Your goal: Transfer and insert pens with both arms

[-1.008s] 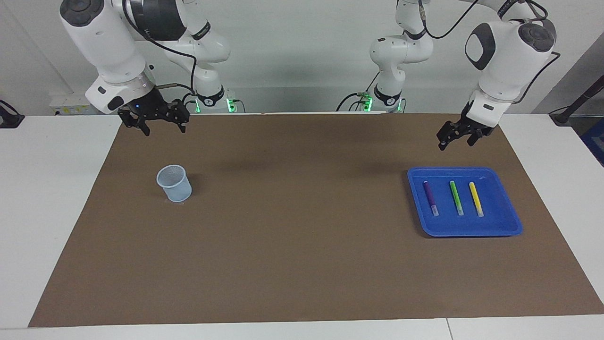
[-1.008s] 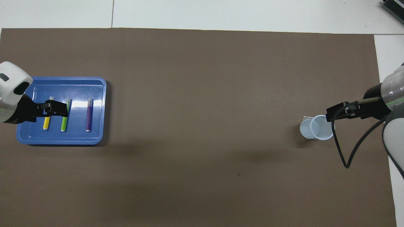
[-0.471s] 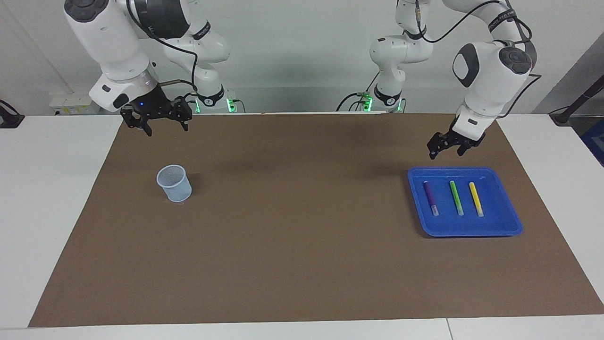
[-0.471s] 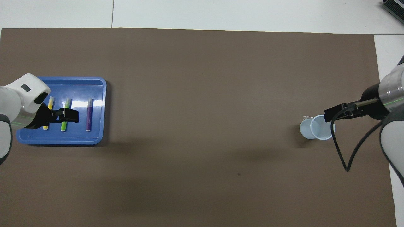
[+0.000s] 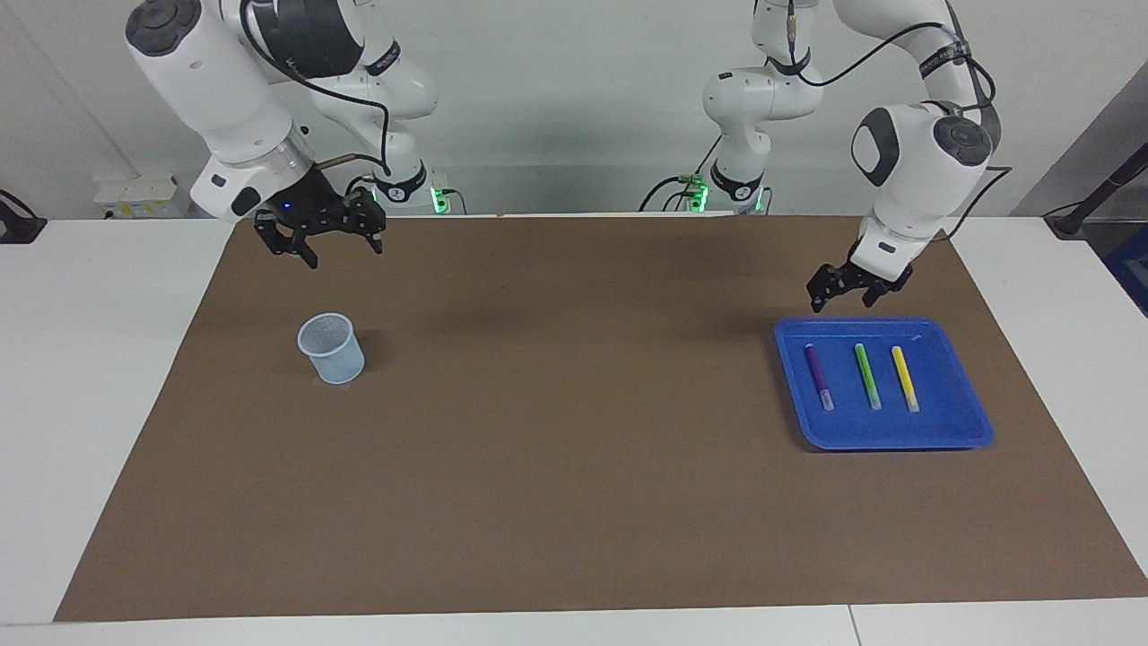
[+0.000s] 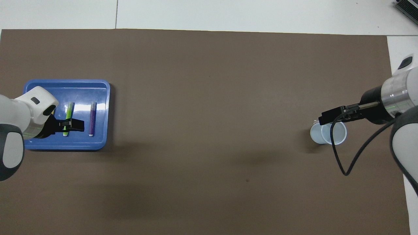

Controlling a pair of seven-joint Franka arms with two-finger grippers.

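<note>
Three pens lie side by side in a blue tray (image 5: 897, 432) at the left arm's end: purple (image 5: 818, 376), green (image 5: 867, 376), yellow (image 5: 904, 378). My left gripper (image 5: 841, 302) is open and empty, in the air over the tray's edge nearest the robots. In the overhead view it (image 6: 79, 125) lies between the green pen (image 6: 68, 112) and the purple pen (image 6: 92, 118); the left arm hides the yellow pen there. My right gripper (image 5: 345, 255) is open and empty, in the air above the mat near the cup (image 5: 331, 348).
A pale translucent cup (image 6: 328, 133) stands upright on the brown mat (image 5: 574, 467) at the right arm's end. The tray's rim (image 6: 99, 85) shows in the overhead view. White table lies around the mat.
My left gripper has come lower and moved toward the purple pen's side of the tray. My right gripper has shifted a little toward the table's middle. Pens, tray and cup have not moved.
</note>
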